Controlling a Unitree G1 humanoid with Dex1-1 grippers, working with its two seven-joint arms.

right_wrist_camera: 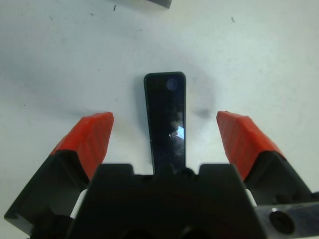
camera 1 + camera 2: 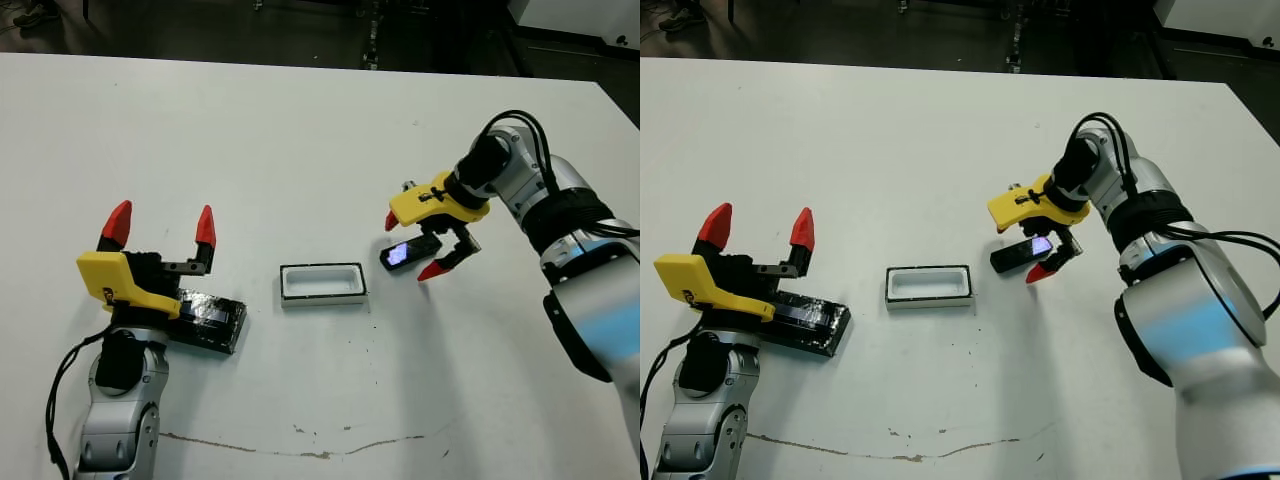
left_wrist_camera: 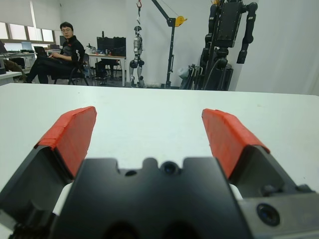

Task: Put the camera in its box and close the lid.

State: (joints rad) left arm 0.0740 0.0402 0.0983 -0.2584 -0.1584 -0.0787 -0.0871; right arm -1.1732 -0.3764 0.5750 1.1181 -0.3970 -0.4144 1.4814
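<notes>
While the right hand [image 2: 427, 247] is hovering wide open over the camera [image 1: 165, 122], which is lying on the counter [image 2: 300, 130] just beside the box [image 2: 322, 284], keep the 2 fingers straddling its narrow sides, then descend and close evenly.

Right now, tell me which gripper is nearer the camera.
Right. The right gripper is open directly over the camera, a finger on either side. The left gripper is far across the table, above the lid.
</notes>
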